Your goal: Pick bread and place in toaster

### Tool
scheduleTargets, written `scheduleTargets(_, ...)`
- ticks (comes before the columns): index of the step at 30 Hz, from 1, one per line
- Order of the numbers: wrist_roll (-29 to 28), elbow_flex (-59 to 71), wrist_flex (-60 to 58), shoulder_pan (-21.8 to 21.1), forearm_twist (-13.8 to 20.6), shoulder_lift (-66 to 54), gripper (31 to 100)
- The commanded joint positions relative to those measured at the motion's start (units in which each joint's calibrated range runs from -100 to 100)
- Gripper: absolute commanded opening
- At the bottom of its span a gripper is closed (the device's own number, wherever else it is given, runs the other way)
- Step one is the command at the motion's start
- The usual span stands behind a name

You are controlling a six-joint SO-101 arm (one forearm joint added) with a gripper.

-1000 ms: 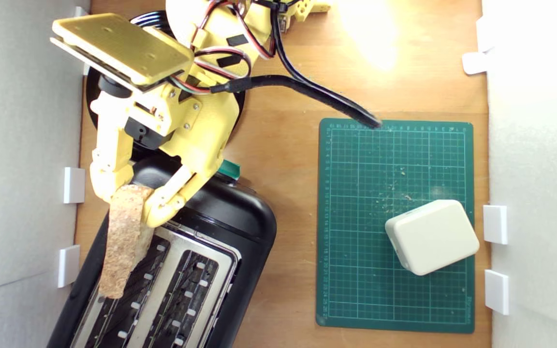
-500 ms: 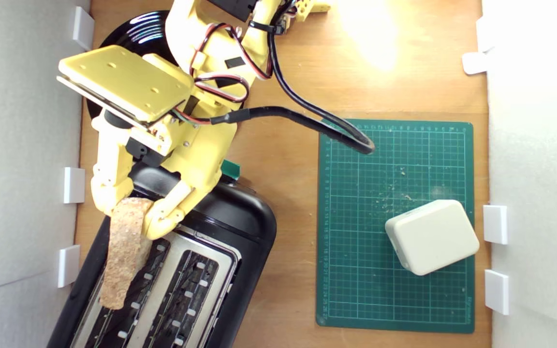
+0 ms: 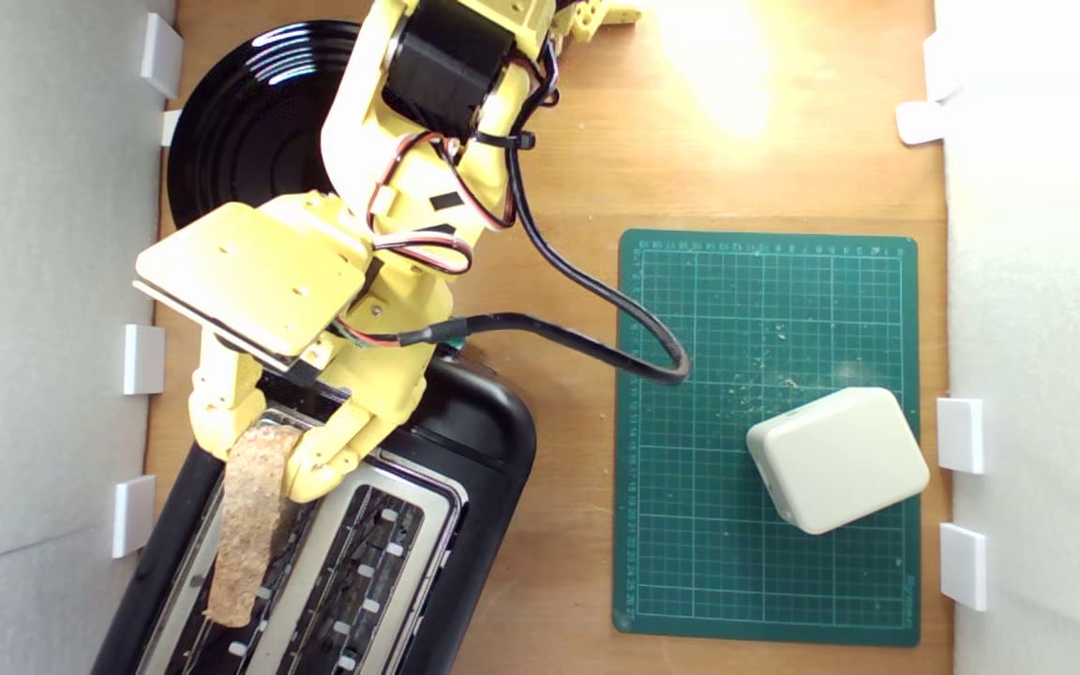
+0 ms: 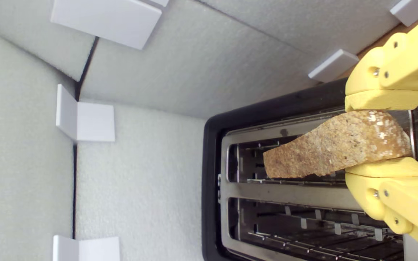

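Exterior view: the gripper (image 3: pixel 263 459) has dropped lower, jaws clamped on the bread (image 3: pixel 247 530), now lined up over the toaster's (image 3: pixel 465 450) slot nearest the exterior view's left. Wrist view: bread (image 4: pixel 336 148) tip is dipping into that slot, so release looks close.

I am holding the bread (image 4: pixel 334 150) between my gripper (image 4: pixel 385 136), one yellow finger (image 4: pixel 385 99) pressing on one crusty side and the other finger (image 4: pixel 386 170) pressing on the opposite side. The brown crust is facing my camera, and the slice is sticking out from my fingers over the toaster (image 4: pixel 212 174), lying along the slot (image 4: pixel 247 163) nearer the foam wall (image 4: pixel 180 72). Whether its edge is touching the slot I cannot tell. The second slot (image 4: pixel 303 224) is showing its wire guides beside it. White foam panels are surrounding the toaster, with white corner brackets (image 4: pixel 85 119) sitting along their seams.
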Motion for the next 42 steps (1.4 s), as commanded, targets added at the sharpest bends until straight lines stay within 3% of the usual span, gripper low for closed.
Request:
scheduleTargets(1, -0.19, -1.92, -0.1, 0.68, 0.1, 1.11, 61.8)
scheduleTargets(7, -0.24, -1.92, -0.1, 0.68, -0.17, 3.94, 62.2)
scheduleTargets(16, -0.03, -1.83, -0.1, 0.68, -0.72, 3.69, 83.5)
scheduleTargets(23, 0.23, -1.92, -0.1, -0.29, -0.99, -3.55, 86.3)
scheduleTargets(28, 1.43, -1.92, -0.1, -2.06, -5.07, -10.12, 86.1)
scheduleTargets(33, 1.8, -1.56, -0.1, -3.35, -5.61, -18.44, 85.8)
scheduleTargets(36, 0.75, -1.2, 0.07, -4.96, -8.79, -24.51, 85.7)
scheduleTargets(40, -4.95, -0.47, 0.16, -8.43, -15.77, -29.59, 85.7)
scheduleTargets(42, -9.19, -0.02, 0.07, -11.25, -17.58, -30.84, 85.7)
